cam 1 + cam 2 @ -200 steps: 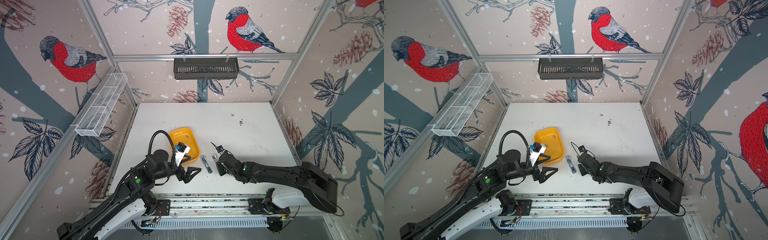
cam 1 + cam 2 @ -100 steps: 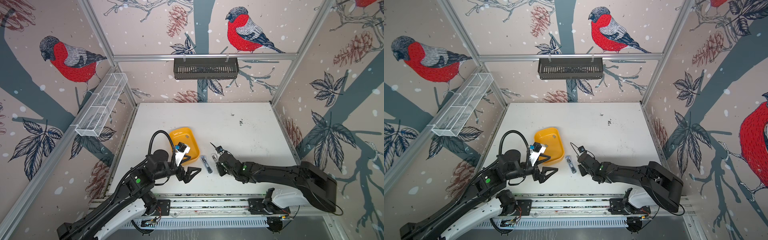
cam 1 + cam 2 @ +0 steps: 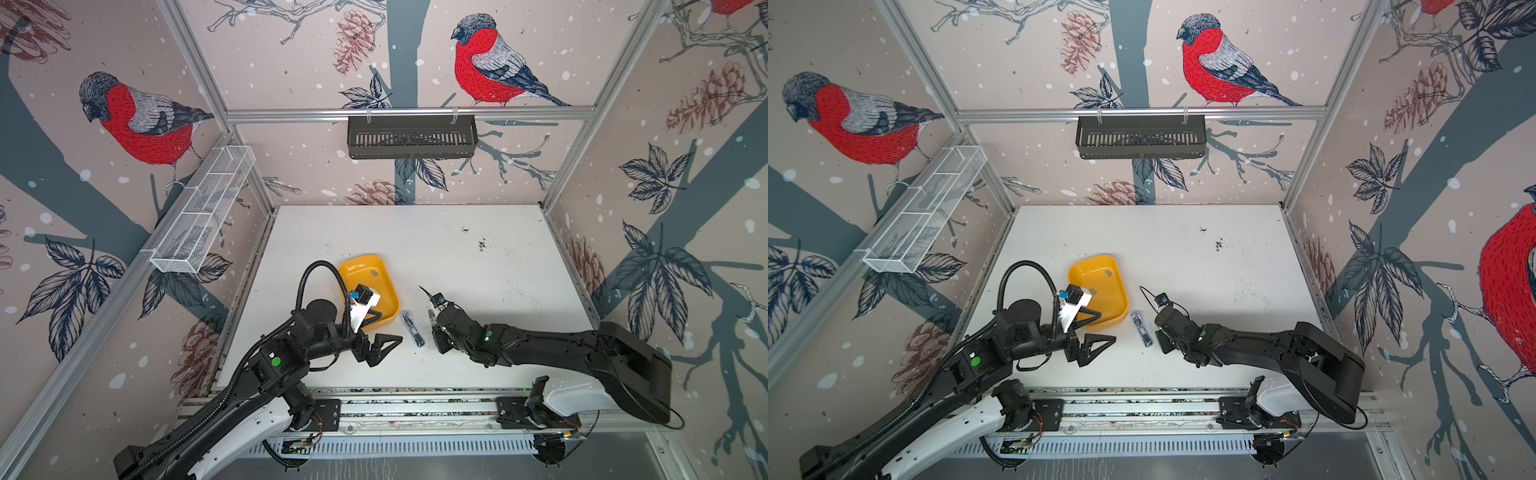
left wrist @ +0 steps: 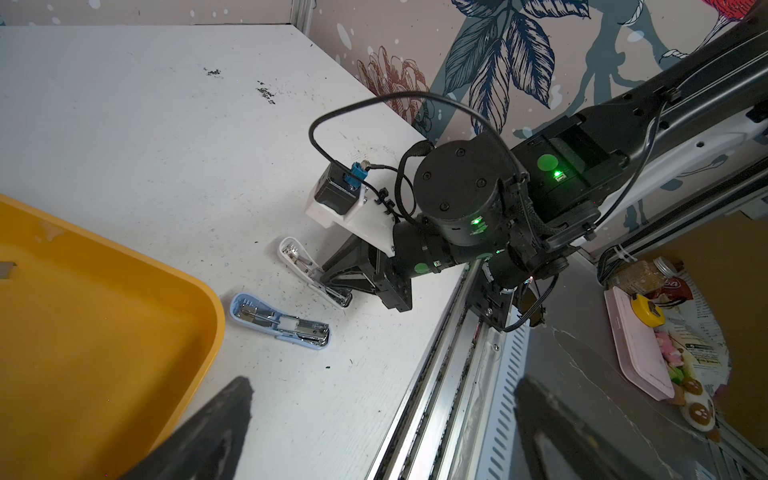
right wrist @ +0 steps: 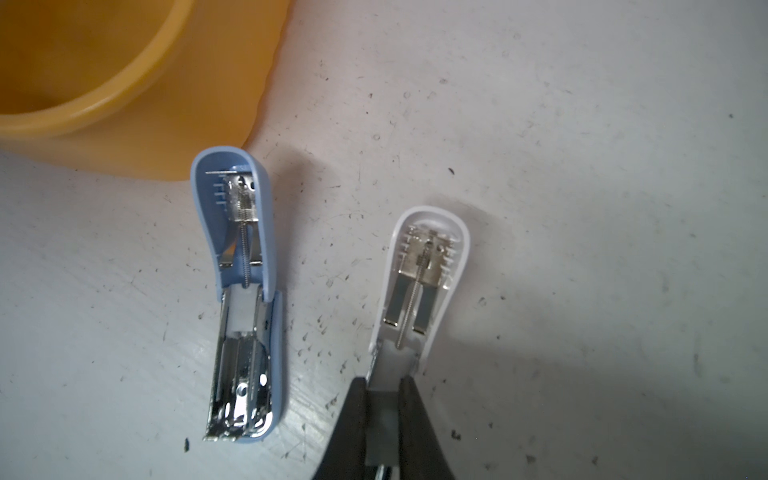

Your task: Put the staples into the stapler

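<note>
— Staples: any shift in the last second?
— None. One grey strip seen, lying in the far part of the yellow tray, left of both staplers, same as before. No sign of loading yet.
— And the right gripper?
— Clenched on the near end of the white stapler, opened flat, just right of the blue stapler.
— And the left gripper?
— Spread wide, empty, hovering just beyond the tray's near edge.

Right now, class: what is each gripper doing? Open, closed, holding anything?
Left gripper: open, fingers wide apart, holding nothing.
Right gripper: closed on the base end of the white stapler.
</note>
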Controlling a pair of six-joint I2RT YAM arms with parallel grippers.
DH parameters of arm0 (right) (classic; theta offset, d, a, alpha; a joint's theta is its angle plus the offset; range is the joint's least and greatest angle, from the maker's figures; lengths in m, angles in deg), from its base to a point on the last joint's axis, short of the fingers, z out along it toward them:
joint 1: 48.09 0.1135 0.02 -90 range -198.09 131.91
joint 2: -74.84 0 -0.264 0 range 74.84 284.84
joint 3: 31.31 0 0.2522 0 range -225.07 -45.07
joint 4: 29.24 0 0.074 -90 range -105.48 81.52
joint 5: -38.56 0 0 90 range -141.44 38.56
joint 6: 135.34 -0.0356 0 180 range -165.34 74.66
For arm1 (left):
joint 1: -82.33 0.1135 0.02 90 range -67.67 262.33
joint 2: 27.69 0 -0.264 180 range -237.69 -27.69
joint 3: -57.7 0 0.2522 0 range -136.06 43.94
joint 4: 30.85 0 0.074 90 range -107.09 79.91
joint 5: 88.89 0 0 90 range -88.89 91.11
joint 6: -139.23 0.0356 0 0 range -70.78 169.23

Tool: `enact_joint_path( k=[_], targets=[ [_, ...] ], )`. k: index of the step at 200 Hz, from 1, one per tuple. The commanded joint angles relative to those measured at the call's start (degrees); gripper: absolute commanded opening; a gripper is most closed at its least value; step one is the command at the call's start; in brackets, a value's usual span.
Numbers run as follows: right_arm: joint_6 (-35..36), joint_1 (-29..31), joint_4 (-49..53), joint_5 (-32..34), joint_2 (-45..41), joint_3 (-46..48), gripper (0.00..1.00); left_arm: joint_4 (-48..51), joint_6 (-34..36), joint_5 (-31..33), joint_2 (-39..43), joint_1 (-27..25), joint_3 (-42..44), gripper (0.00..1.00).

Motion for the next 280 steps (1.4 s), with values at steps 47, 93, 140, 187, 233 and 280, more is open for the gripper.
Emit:
enact_joint_path(
  k=[47,93,140,187,233,280],
  targets=[
    [-1.42,0.40,1.66,3.24,-2.14,-1.66,0.10,-1.76,0.28,-0.08,0.02,-0.08,0.05,0.98],
    [-6.07,0.74,3.45,2.74,-3.52,-2.75,0.10,-1.79,0.32,-0.23,0.09,-0.09,0.05,0.98],
    [-19.80,3.42,8.13,7.36,-1.97,-6.46,0.09,-1.89,0.26,-0.38,0.47,-0.08,0.11,0.98],
    [-30.50,4.70,10.24,11.48,-1.31,-6.07,0.09,-1.88,0.32,-0.46,0.49,-0.10,0.10,0.98],
    [-36.58,5.26,11.76,14.31,-1.60,-5.44,0.09,-1.94,0.29,-0.73,0.44,-0.05,0.09,0.98],
    [-39.19,5.90,13.39,16.05,0.43,-7.05,0.10,-2.11,0.29,-1.09,0.36,-0.03,0.21,0.98]
  ],
)
